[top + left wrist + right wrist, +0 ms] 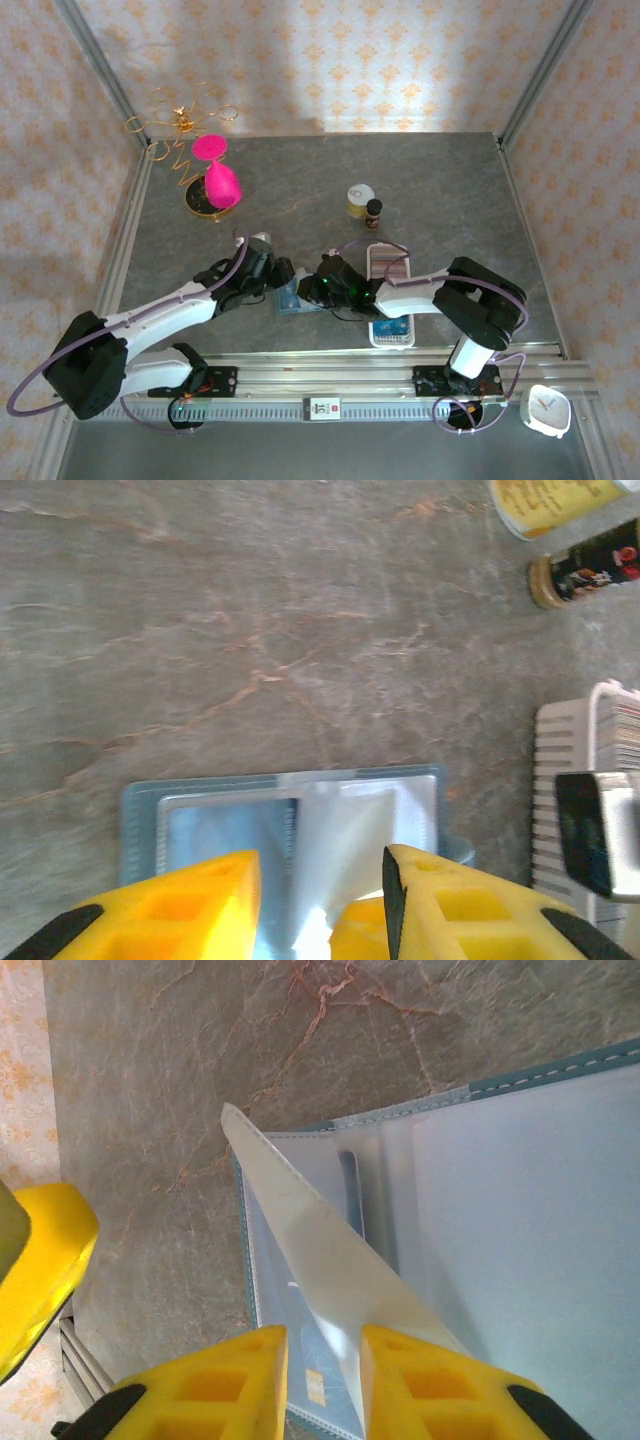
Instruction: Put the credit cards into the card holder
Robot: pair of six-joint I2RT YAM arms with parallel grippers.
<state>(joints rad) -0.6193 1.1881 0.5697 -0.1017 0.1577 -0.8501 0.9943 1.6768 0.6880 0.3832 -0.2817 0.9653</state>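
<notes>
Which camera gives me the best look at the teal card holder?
Left wrist: the card holder lies open, mostly visible, teal border and clear sleeves plain. Right wrist is closer but crops it, one clear sleeve lifted between the fingers of the right pincer. Top external shows it as a small teal patch.

- The left gripper [272, 272] and right gripper [326, 283] flank the teal card holder [290, 298] near the centre of the table [450, 190].
- A white slotted tray [391, 345] at 4 o'clock holds credit cards [390, 264].
- A yellow can [359, 199] sits just beside a dark bottle [374, 211] at 1 o'clock.
- A pink wine glass is at 10 o'clock.
</notes>
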